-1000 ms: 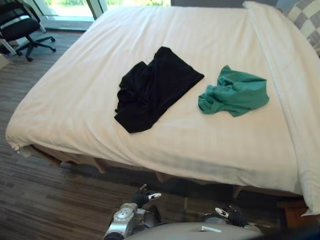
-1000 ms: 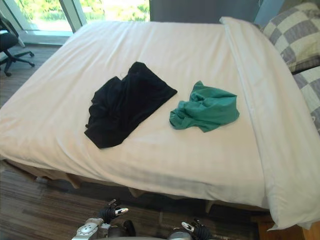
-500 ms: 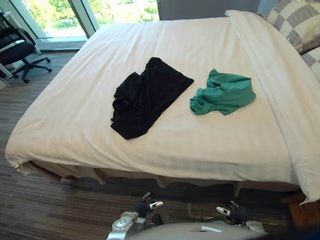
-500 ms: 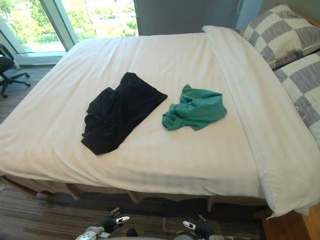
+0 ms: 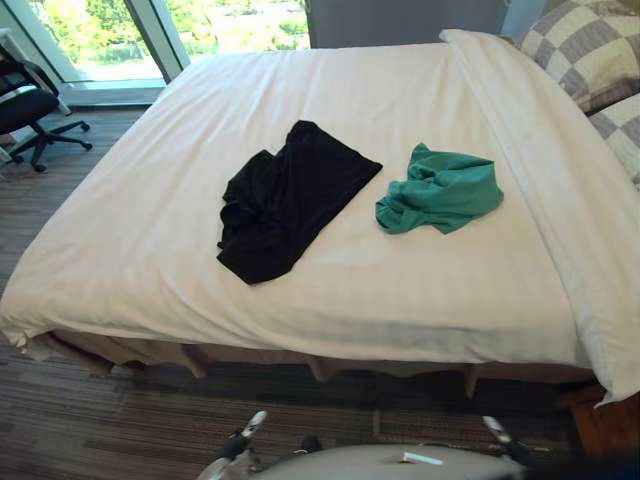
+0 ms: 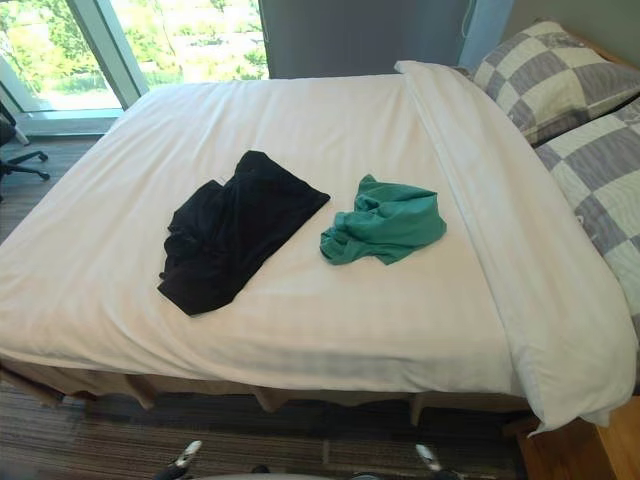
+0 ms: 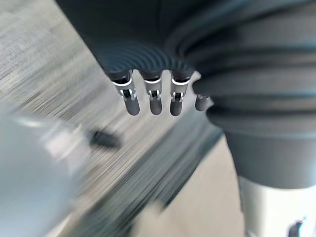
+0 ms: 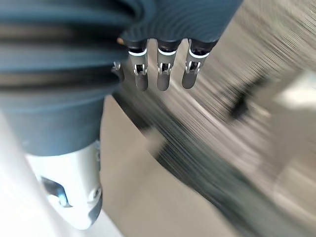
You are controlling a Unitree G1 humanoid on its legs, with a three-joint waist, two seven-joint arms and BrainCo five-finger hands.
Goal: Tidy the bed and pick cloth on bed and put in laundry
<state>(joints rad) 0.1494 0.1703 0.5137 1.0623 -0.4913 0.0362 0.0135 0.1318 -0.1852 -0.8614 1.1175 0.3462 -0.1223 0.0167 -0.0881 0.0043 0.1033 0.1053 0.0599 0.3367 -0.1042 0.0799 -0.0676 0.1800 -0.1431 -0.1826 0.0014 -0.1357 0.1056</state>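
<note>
A crumpled black cloth (image 5: 290, 198) lies near the middle of the white bed (image 5: 150, 200). A bunched green cloth (image 5: 441, 190) rests just to its right, apart from it. Both my hands hang low over the floor, in front of the bed's near edge and far from the cloths. My left hand (image 5: 248, 430) peeks in at the bottom, and its wrist view shows relaxed fingers (image 7: 154, 100) holding nothing. My right hand (image 5: 496, 428) also shows at the bottom, its fingers (image 8: 163, 75) likewise straight and empty.
Checked pillows (image 6: 545, 75) sit at the bed's head on the right, beside a folded-back duvet edge (image 6: 470, 160). A black office chair (image 5: 28, 108) stands by the window at the far left. A strip of dark floor (image 5: 120, 420) separates me from the bed.
The whole picture has shifted, so more of the pillows shows. Both hands sit lower at the bottom edge than before. The cloths have not moved on the bed.
</note>
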